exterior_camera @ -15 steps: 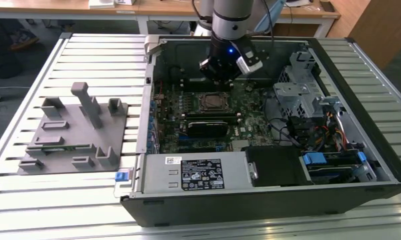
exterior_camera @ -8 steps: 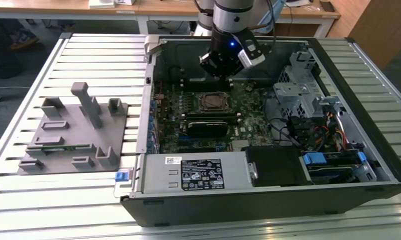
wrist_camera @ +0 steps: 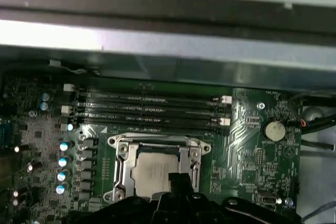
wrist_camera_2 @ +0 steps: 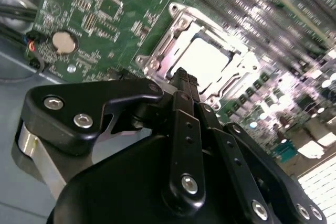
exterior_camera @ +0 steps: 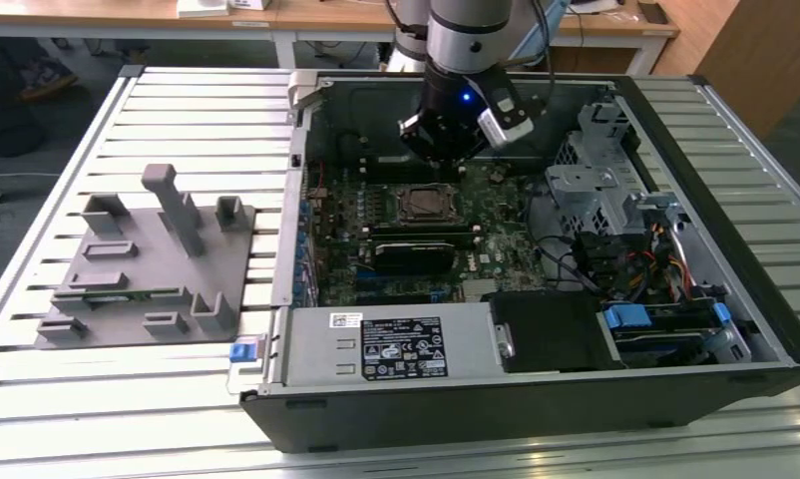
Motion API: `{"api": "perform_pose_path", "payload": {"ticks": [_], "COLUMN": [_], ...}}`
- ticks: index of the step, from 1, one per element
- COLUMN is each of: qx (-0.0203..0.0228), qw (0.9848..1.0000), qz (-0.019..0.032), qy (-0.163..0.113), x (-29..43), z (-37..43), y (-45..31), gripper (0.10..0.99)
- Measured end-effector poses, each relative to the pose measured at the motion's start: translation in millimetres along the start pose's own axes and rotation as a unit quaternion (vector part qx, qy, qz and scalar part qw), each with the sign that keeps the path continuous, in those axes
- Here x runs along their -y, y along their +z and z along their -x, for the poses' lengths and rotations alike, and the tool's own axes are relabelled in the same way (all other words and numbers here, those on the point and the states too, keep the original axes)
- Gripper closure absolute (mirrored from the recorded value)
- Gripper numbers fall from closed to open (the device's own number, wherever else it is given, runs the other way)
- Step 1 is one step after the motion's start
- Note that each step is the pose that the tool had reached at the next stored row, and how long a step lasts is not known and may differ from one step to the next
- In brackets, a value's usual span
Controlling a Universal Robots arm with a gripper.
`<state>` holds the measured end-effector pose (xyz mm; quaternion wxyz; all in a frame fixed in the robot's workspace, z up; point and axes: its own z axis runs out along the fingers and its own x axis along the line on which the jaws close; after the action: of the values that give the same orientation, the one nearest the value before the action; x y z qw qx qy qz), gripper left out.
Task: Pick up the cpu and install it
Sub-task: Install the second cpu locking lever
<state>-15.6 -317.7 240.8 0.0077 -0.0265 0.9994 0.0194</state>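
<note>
Hardly any print is legible anywhere (the white label [exterior_camera: 397,345] on the power supply is unreadable)

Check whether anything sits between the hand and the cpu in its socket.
Nothing visible does. The silvery-grey square cpu lies in the metal-framed socket on the green motherboard, and the black hand hangs just above it with open space between them.
</note>
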Motion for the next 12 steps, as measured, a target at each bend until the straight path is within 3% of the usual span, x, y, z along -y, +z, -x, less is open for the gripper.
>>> {"api": "perform_pose_path", "payload": {"ticks": [6, 12], "qx": [-0.0002, -0.0117], "qw": [1.0, 0.9999], "qz": [0.0, 0.0006], "qy": [0.0, 0.0], "x": [15.9, 20.6], "z": [-0.8, -1.0], "y": [-0.7, -1.0], "gripper": [0.98, 0.98]}}
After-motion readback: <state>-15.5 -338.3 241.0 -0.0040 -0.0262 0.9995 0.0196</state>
